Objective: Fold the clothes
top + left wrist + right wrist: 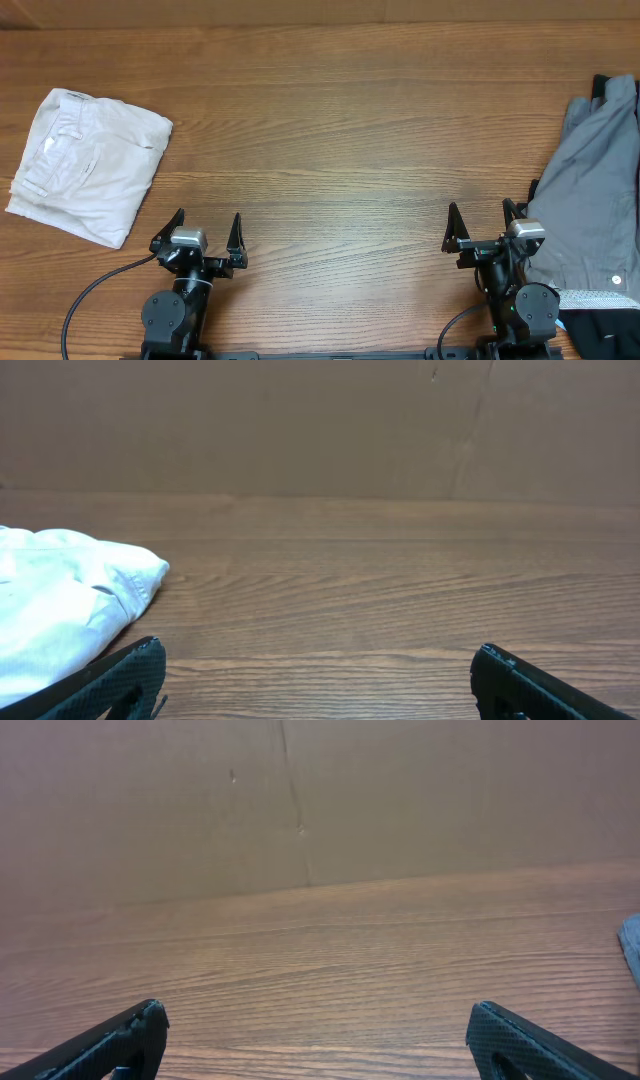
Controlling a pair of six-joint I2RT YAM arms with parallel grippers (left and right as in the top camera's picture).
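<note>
The grey shorts [592, 190] lie unfolded at the table's right edge, partly out of the overhead view. A sliver of their edge shows at the far right of the right wrist view [631, 945]. My right gripper [484, 218] is open and empty, just left of the grey shorts, near the front edge; its fingertips frame bare wood in the right wrist view [315, 1020]. My left gripper [208, 222] is open and empty at the front left, also seen in the left wrist view [318, 662].
Cream-white folded shorts [88, 163] lie at the left; their corner shows in the left wrist view [70, 600]. A black garment [605, 335] with a white printed band lies at the front right corner under the grey shorts. A brown cardboard wall [300, 800] backs the table.
</note>
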